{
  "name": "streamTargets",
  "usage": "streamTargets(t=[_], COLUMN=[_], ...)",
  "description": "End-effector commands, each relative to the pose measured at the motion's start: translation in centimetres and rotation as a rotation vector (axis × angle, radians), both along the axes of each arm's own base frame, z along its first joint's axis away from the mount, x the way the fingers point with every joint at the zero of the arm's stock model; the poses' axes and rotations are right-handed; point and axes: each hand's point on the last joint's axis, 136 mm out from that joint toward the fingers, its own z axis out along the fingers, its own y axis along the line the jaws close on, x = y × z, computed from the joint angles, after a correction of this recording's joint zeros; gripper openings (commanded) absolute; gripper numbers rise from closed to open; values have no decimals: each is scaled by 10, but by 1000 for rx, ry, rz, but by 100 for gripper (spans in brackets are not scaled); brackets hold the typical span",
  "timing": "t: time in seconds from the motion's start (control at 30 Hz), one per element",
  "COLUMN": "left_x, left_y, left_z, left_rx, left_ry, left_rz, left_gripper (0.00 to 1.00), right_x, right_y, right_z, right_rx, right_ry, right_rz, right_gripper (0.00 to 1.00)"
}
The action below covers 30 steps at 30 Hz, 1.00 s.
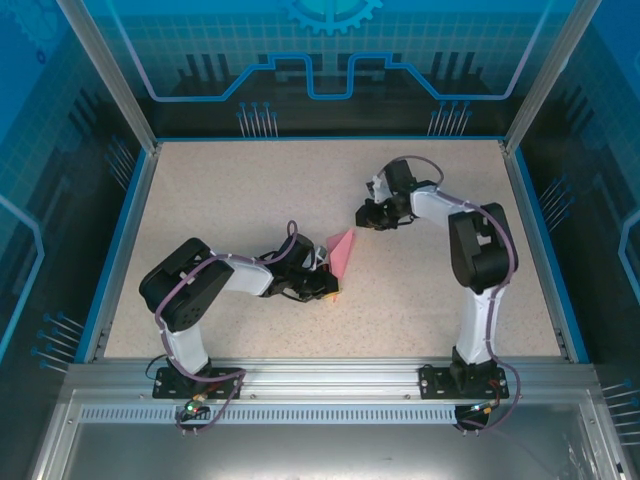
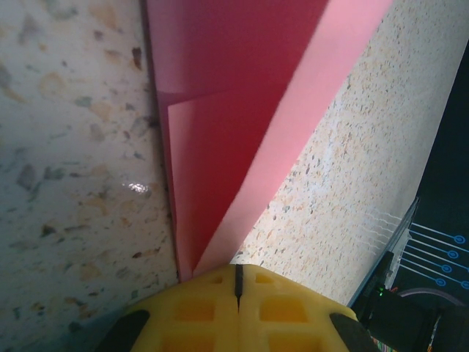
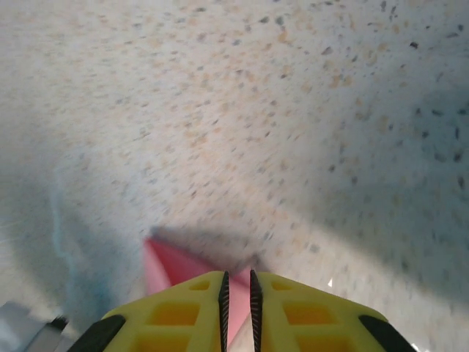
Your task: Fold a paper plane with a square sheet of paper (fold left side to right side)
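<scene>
Fingers [image 2: 192,312] of my left gripper [image 2: 237,279] are pressed tight together at the narrow end of the folded pink paper [image 2: 220,147], which lies on the table [image 1: 250,190] between my arms. Whether they pinch it I cannot tell. My right gripper [image 3: 237,282] hovers near its far tip, fingers [image 3: 293,312] a slit apart, grip uncertain.
</scene>
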Motion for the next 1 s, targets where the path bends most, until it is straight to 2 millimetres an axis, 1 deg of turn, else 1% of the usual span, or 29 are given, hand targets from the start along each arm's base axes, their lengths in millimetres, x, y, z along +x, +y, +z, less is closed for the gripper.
streamTargets(t=[0.0, 0.1, 0.13, 0.2, 0.3, 0.37, 0.5, 0.7, 0.97], left_x=[-23, -22, -22, -22, -22, -22, -21, -21, -22], left_y=[21, 20, 20, 20, 20, 20, 20, 19, 19], left_z=[-37, -36, -36, -36, -35, -35, -35, -34, -35], left_rx=[119, 120, 120, 119, 121, 120, 120, 120, 119], left_ry=[131, 129, 130, 128, 129, 127, 127, 126, 130], left_rz=[17, 15, 17, 14, 14, 15, 15, 11, 12], left_gripper=[0, 0, 0, 0, 0, 0, 0, 0, 0], right_x=[-29, -63, -75, -93, -111, -118, -121, -118, -117], right_y=[0, 7, 12, 23, 44, 54, 64, 70, 71], right_z=[28, 26, 23, 18, 8, 0, -14, -27, -36], right_rx=[42, 68, 83, 113, 140, 138, 131, 108, 87], right_ry=[-30, -5, 5, 31, 70, 91, 117, 133, 140], right_rz=[20, 42, 56, 79, 125, 145, 161, 172, 174], right_gripper=[18, 17, 17, 16, 14, 14, 14, 14, 14])
